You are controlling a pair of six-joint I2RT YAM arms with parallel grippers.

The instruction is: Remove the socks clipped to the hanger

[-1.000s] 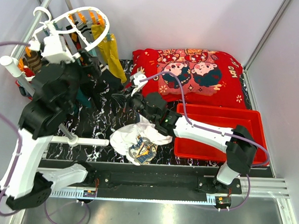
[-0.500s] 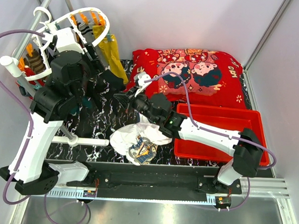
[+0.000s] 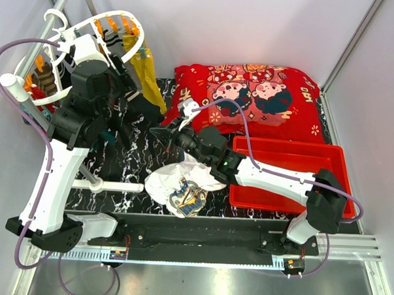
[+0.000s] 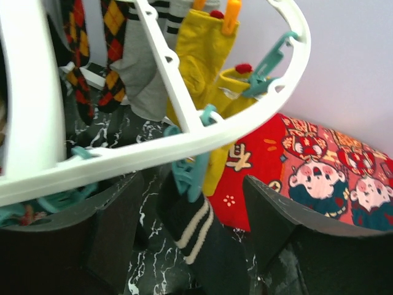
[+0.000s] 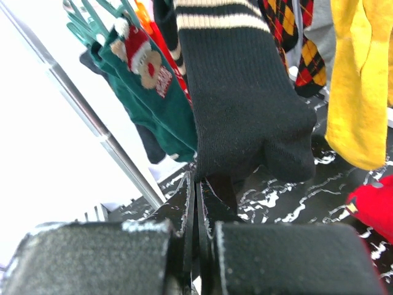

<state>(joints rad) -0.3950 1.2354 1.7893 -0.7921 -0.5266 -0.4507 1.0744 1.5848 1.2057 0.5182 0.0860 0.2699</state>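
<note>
The white oval hanger hangs at the back left, and its rim crosses the left wrist view. A teal clip holds a black sock with white stripes. My left gripper is open, one finger on each side of that sock just below the clip; it also shows in the top view. My right gripper is shut, its tips pinching the lower edge of the same black sock; it also shows in the top view. Mustard-yellow socks and argyle socks hang behind.
A grey metal rail carries the hanger. A dark green Santa sock hangs left of the black one. A pile of pale cloth lies at the table's front. A red tray stands at right, and a red printed cushion lies behind it.
My left arm has moved down and back toward the hanger, bringing its open gripper around the black sock under the clip. The hanger has shifted slightly. My right gripper has barely moved.
</note>
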